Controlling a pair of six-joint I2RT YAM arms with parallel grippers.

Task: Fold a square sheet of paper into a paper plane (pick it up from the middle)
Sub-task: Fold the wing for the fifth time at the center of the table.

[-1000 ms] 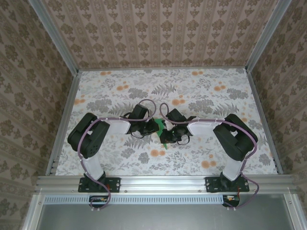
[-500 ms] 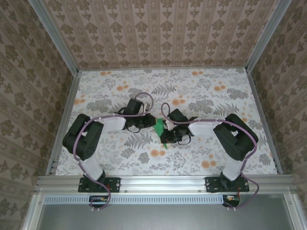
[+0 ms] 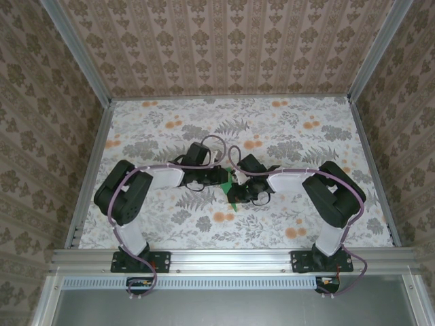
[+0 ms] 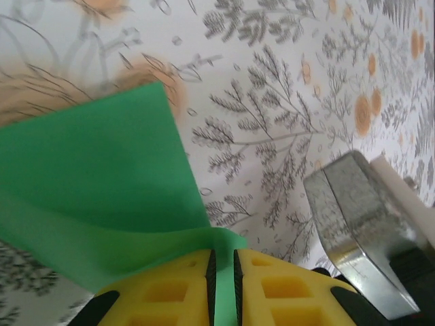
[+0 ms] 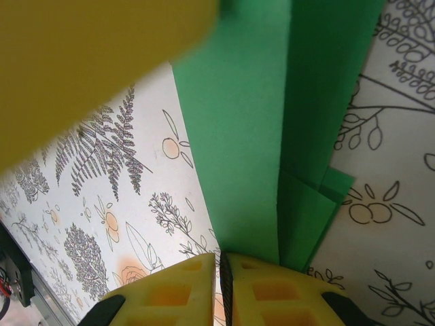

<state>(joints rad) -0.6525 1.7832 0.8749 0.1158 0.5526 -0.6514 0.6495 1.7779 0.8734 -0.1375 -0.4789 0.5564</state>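
Where both arm tips faced each other mid-surface point(image 3: 306, 217), the green paper point(image 3: 226, 182) was pinched from two sides. The surface was matte cloth printed with grey ferns and orange blossoms, boxed in by aluminium rails point(image 3: 92, 163) and damask-papered walls point(image 3: 224, 47). The paper was thin, smooth, sharply creased and layered. Left fingers point(image 4: 170, 292) were nipped narrow on one edge and right fingers point(image 5: 272, 295) clamped on another; both were yellow and pocketed.

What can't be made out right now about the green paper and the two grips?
- Top external: the folded bright green paper sheet is tiny, mostly covered by the left gripper and right gripper; creases unreadable.
- Left wrist: paper runs off the left edge; yellow fingers hide the pinched part.
- Right wrist: a blurred yellow shape covers the paper's far end; whether the closed fingers pinch it is hidden.
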